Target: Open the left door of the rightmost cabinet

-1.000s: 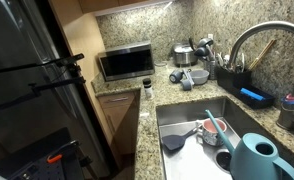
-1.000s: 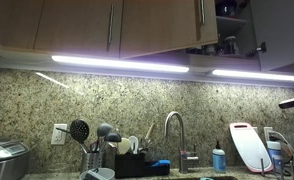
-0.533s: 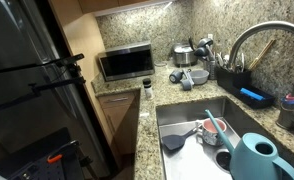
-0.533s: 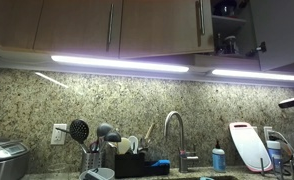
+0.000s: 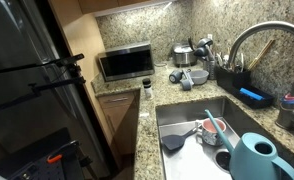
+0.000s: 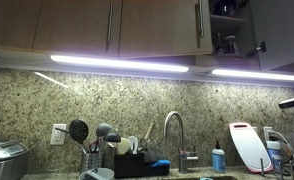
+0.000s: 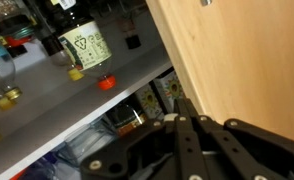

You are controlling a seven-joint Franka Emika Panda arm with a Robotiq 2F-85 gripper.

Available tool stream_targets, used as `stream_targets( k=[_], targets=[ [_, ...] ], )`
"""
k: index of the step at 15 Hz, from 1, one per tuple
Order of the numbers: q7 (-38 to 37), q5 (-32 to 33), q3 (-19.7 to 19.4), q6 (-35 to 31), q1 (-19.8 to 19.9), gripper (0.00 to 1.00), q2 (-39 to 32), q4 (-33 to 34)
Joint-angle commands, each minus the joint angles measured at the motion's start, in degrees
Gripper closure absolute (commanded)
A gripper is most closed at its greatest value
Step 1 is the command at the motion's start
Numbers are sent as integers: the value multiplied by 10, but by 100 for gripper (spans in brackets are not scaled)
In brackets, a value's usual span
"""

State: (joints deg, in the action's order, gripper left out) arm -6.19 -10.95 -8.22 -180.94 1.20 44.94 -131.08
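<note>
In an exterior view the wooden upper cabinet door (image 6: 172,25) with a metal bar handle (image 6: 197,18) stands swung open. Beside it the cabinet interior (image 6: 232,25) shows shelves with dark items. In the wrist view my gripper (image 7: 183,108) is shut and empty, its black fingers side by side next to the inner edge of the wooden door (image 7: 247,60). Behind it a white shelf (image 7: 97,100) carries a labelled bottle (image 7: 85,45) and small jars. I cannot make out the gripper in either exterior view.
Below the cabinets lie a light strip (image 6: 117,63), a granite backsplash, a tap (image 6: 172,125), a utensil holder (image 6: 92,150) and a cutting board (image 6: 247,145). The exterior view from above shows a sink (image 5: 192,125), a microwave (image 5: 125,62), a teal watering can (image 5: 257,155) and a black fridge (image 5: 27,80).
The door's free edge has shifted slightly left, so a little more of the cabinet interior shows. Most of this happened a second ago; since half a second ago it barely moved.
</note>
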Motion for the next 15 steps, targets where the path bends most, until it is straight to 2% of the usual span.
stream_targets(
  k=[1,2,5,8,11,13,15],
  targets=[
    [-81,-30,34,-50,88,100,-147,110],
    [-105,-38,49,-52,121,100,-183,139],
    [-191,-41,119,-45,253,100,-236,196],
    [-253,-21,211,-29,380,100,-259,229],
    [-261,-2,266,2,430,100,-247,229],
    [-257,4,288,30,436,100,-241,233],
    [-247,1,296,72,416,100,-243,244]
  ],
)
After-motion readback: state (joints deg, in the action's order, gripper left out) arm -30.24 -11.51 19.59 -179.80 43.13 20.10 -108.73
